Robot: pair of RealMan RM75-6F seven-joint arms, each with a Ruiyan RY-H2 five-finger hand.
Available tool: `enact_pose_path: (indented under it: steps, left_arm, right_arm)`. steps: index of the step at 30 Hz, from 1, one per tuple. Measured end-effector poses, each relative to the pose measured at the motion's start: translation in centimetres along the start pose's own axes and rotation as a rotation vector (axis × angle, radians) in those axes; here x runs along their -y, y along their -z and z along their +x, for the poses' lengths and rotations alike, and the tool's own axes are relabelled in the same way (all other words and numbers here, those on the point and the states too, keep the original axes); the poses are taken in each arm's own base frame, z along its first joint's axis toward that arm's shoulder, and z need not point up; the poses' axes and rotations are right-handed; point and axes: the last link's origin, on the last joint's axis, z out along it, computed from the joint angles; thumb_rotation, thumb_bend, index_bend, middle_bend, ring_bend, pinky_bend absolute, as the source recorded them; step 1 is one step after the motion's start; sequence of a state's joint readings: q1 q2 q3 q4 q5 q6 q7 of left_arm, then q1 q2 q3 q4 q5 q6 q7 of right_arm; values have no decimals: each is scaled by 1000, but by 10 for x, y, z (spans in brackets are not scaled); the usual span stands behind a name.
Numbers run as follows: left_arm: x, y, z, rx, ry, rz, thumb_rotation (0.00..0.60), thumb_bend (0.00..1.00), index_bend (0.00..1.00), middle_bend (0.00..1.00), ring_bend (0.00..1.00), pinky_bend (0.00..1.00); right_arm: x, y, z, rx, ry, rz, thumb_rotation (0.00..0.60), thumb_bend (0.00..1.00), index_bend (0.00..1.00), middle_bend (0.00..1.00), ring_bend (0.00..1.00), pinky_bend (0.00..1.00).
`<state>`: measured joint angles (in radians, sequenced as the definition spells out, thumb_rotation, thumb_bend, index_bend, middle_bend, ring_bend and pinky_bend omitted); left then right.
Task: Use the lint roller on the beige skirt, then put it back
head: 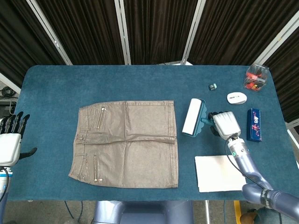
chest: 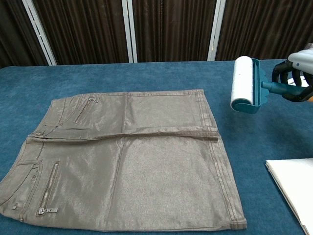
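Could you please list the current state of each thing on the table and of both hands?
Beige leather-look skirt: spread flat, zips closed.
White lint roller with teal handle: held beside the skirt, not touching it.
Right hand: grips the roller's handle.
Left hand: holds nothing.
White folded paper: lying flat.

Right hand [chest: 299, 73]: cut by right edge in chest view; fingers around lint roller [chest: 244, 84] handle only partly visible.
Left hand [head: 11, 137]: cut by left edge in head view; absent from chest view.
Beige skirt [chest: 127, 161]: lower-left corner clipped by chest view edge.
White paper [chest: 293, 183]: cropped at right and bottom in chest view.
Small dark object [head: 213, 87]: too small to identify.
Blue box [head: 254, 124]: print illegible.
Clear container [head: 256, 77]: red contents indistinct.
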<state>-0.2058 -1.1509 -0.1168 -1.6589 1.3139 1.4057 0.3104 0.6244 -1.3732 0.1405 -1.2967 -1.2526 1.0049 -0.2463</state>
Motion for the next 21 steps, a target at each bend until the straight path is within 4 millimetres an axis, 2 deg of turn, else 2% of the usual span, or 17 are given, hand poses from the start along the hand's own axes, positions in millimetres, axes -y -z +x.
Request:
enact_pose_path:
  steps: [3, 7, 11, 21]
  left_arm:
    - [1, -1, 0, 0, 1, 3, 600, 0, 0, 0, 0, 0]
    - [1, -2, 0, 3, -2, 6, 600, 0, 0, 0, 0, 0]
    - [3, -2, -2, 8, -6, 17, 600, 0, 0, 0, 0, 0]
    - [6, -5, -5, 23, -11, 34, 600, 0, 0, 0, 0, 0]
  right_arm:
    - [11, -4, 16, -2, 2, 84, 600, 744, 570, 629, 539, 551]
    - [38, -16, 30, 26, 38, 201, 600, 745, 570, 629, 541, 552]
    - [74, -32, 38, 71, 92, 304, 600, 750, 570, 629, 541, 551]
    - [145, -43, 32, 120, 191, 433, 600, 760, 571, 629, 542, 551]
